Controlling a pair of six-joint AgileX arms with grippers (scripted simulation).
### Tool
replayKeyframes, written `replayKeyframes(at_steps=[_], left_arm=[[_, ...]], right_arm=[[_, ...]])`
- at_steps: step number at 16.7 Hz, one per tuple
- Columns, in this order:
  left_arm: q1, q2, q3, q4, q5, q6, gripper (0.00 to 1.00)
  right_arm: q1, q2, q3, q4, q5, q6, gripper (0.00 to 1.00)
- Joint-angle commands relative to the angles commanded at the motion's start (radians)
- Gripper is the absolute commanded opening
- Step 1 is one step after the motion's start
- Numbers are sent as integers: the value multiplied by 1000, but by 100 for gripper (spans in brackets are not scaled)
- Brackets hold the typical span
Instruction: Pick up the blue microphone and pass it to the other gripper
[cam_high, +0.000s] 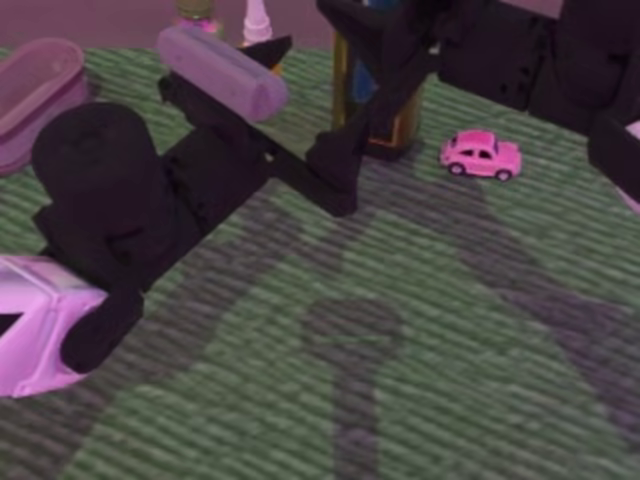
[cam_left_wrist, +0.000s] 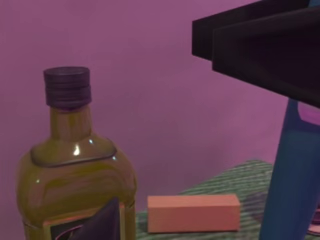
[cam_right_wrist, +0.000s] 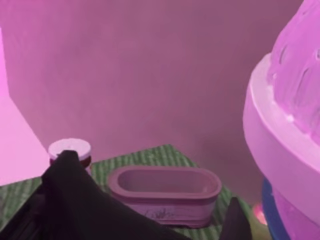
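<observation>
1. Green woven mat (cam_high: 450, 330) covers the table.
2. Blue microphone (cam_left_wrist: 292, 175) hangs mid-air at the far centre, between both grippers.
3. Left gripper (cam_high: 345, 175) meets right gripper (cam_high: 385, 60); whose grip holds, I cannot tell.

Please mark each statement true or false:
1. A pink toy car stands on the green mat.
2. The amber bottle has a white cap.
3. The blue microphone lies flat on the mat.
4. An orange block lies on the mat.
1. True. The pink toy car stands on the green mat, toward the right side of the top view.
2. False. The amber bottle has a dark cap.
3. False. The blue microphone stands nearly upright, like the bottle.
4. True. The orange block lies on the mat.
</observation>
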Motion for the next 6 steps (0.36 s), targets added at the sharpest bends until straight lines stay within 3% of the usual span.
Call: replayKeyframes(at_steps=[4, 6], left_arm=[[37, -162, -155, -5, 24, -6, 100], [45, -191, -184, -4, 31, -7, 100]], right_arm=[[-63, -56, -51, 4, -76, -5, 0], [-79, -67, -64, 4, -93, -9, 0]])
